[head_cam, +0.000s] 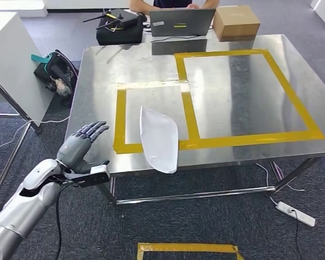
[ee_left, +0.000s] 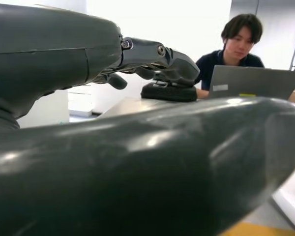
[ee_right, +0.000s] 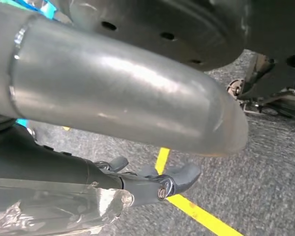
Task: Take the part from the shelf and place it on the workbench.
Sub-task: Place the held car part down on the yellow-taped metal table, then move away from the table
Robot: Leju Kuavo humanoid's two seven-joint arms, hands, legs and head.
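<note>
The white curved part (head_cam: pixel 158 138) rests on the steel workbench (head_cam: pixel 234 86), across the middle of the near side of the smaller yellow tape square and reaching the front edge. My left hand (head_cam: pixel 81 143) hovers off the table's front left corner, a short way left of the part, fingers spread and holding nothing. In the left wrist view its dark fingers (ee_left: pixel 157 54) stretch out over the thick thumb. My right hand (ee_right: pixel 138 182) hangs above the carpet with fingers extended and nothing in them.
At the far edge a person sits behind a laptop (head_cam: pixel 181 23), with a cardboard box (head_cam: pixel 236 21) and a black case (head_cam: pixel 119 27) beside it. A bag (head_cam: pixel 58 70) and a white panel (head_cam: pixel 10 59) stand left. A power strip (head_cam: pixel 296 213) and yellow floor tape (head_cam: pixel 189 249) lie below.
</note>
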